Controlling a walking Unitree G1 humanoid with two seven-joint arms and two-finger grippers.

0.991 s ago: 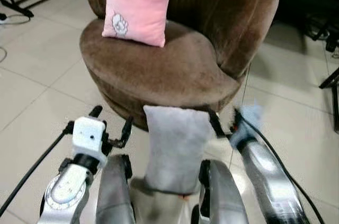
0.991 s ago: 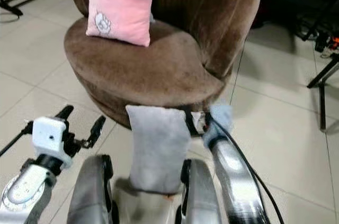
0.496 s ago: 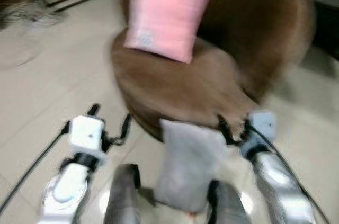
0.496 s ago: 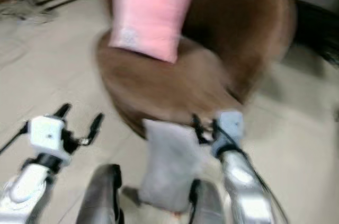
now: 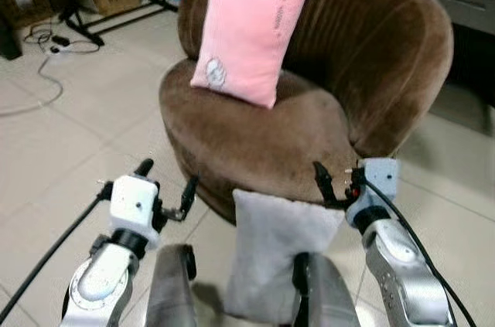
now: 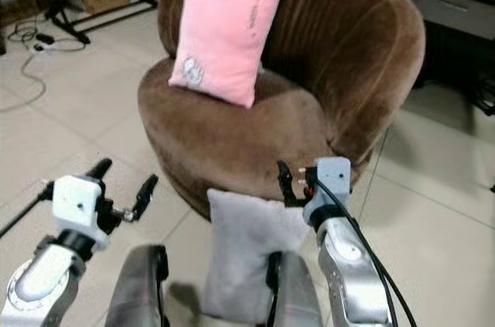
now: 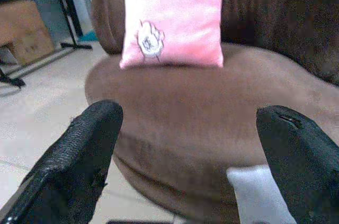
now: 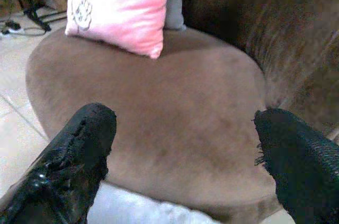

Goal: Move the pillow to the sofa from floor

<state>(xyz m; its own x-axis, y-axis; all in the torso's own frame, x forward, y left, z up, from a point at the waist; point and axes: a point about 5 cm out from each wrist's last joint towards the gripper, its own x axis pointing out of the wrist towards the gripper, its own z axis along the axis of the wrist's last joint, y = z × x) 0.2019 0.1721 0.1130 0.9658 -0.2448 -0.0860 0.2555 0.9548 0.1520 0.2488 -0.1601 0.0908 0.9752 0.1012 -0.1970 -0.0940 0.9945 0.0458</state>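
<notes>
Grey pillow (image 5: 274, 261) standing on the tiled floor (image 5: 69, 149), leaning against the front of the brown round sofa (image 5: 263, 130), between the robot's knees. Likely light, soft, squashy; best pinched at the top corners. Left hand (image 5: 164, 186) and right hand (image 5: 334, 182) both spread, empty, flanking the top edge. Free seat room right of the pink pillow (image 5: 251, 29).
</notes>
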